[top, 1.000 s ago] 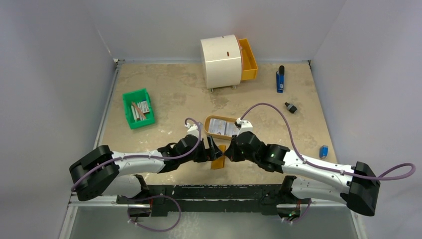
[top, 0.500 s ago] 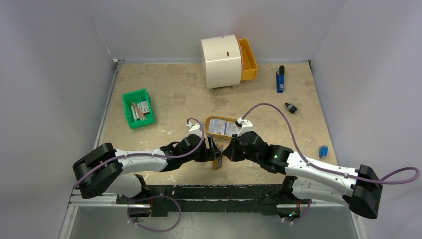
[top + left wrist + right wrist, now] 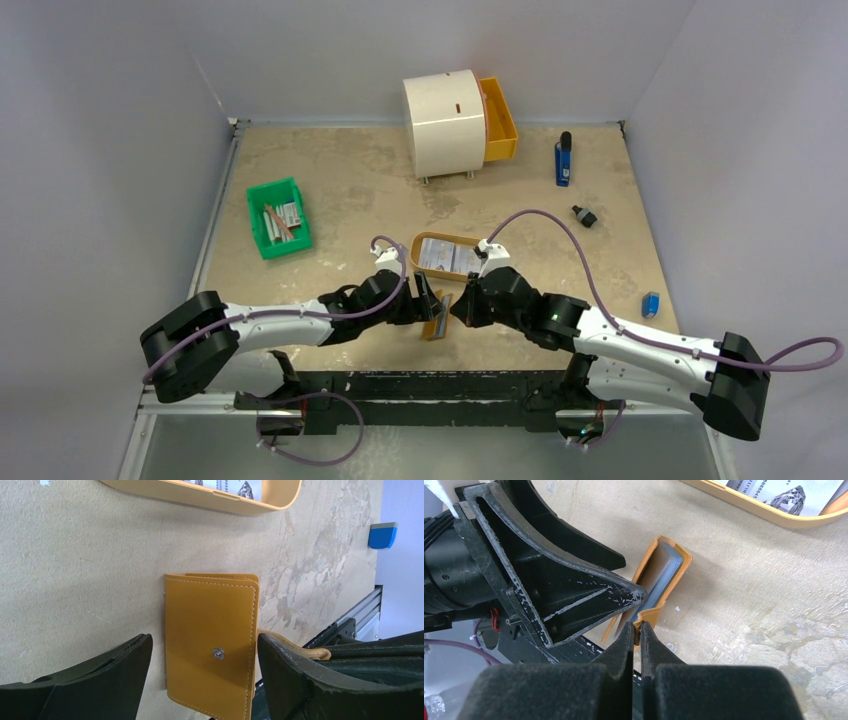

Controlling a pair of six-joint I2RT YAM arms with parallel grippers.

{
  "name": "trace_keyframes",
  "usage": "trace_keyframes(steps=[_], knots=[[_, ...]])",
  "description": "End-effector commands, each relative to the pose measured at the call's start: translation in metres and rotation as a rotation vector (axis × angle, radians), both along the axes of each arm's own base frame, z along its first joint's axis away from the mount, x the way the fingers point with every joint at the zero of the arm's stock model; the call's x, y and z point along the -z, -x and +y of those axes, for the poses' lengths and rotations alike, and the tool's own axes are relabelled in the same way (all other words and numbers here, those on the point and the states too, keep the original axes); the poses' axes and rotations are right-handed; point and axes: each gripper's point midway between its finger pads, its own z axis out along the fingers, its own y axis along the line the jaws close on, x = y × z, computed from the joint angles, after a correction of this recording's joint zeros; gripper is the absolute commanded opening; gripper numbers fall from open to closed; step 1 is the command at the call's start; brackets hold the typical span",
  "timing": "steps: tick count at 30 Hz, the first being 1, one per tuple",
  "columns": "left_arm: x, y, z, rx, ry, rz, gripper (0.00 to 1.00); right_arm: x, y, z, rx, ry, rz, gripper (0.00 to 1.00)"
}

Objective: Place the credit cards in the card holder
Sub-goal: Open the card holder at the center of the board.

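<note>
The orange-tan card holder (image 3: 436, 322) stands on its edge between the two grippers near the table's front edge. In the left wrist view its snap-button face (image 3: 210, 650) fills the gap of my open left gripper (image 3: 204, 645), and neither finger clearly touches it. My right gripper (image 3: 636, 628) is shut on the edge of the card holder's flap (image 3: 648, 616), holding the fold open. A grey-blue flat stack (image 3: 667, 575) shows inside the fold. More credit cards (image 3: 447, 255) lie in the oval tan tray (image 3: 416, 250) just behind.
A green bin (image 3: 278, 217) of sticks is at the left. A white cabinet (image 3: 445, 122) with an orange drawer (image 3: 499, 120) stands at the back. Blue and black small items (image 3: 563, 160) (image 3: 584, 215) (image 3: 651, 304) lie on the right. The black rail (image 3: 430, 385) runs just in front.
The right gripper has hardly moved. The card holder now shows narrower, more on edge, with a grey strip visible. The left gripper stays open around it.
</note>
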Motion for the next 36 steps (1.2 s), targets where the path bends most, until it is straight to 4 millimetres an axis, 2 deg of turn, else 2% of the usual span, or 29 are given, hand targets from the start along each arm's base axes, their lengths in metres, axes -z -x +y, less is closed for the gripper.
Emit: trace_keyframes(steps=[1,8,13,17,28,36], knots=[[-0.013,-0.006,-0.003,-0.005,0.014,-0.041,0.76,-0.018,-0.005,0.005,0.004,-0.049,-0.039,0.00],[-0.014,-0.004,-0.009,0.021,0.014,-0.046,0.79,-0.023,-0.008,0.007,0.003,-0.053,-0.055,0.00],[-0.010,-0.003,-0.008,0.026,-0.024,-0.050,0.77,-0.027,-0.009,0.008,0.002,-0.057,-0.062,0.00],[-0.003,-0.002,-0.004,0.022,-0.049,-0.042,0.68,-0.028,-0.009,0.006,0.007,-0.056,-0.065,0.00],[0.001,-0.003,0.008,-0.012,-0.078,-0.051,0.36,-0.024,-0.006,0.001,0.014,-0.044,-0.051,0.00],[0.011,-0.001,0.024,-0.041,-0.124,-0.048,0.08,-0.015,-0.002,-0.011,0.051,-0.027,-0.022,0.00]])
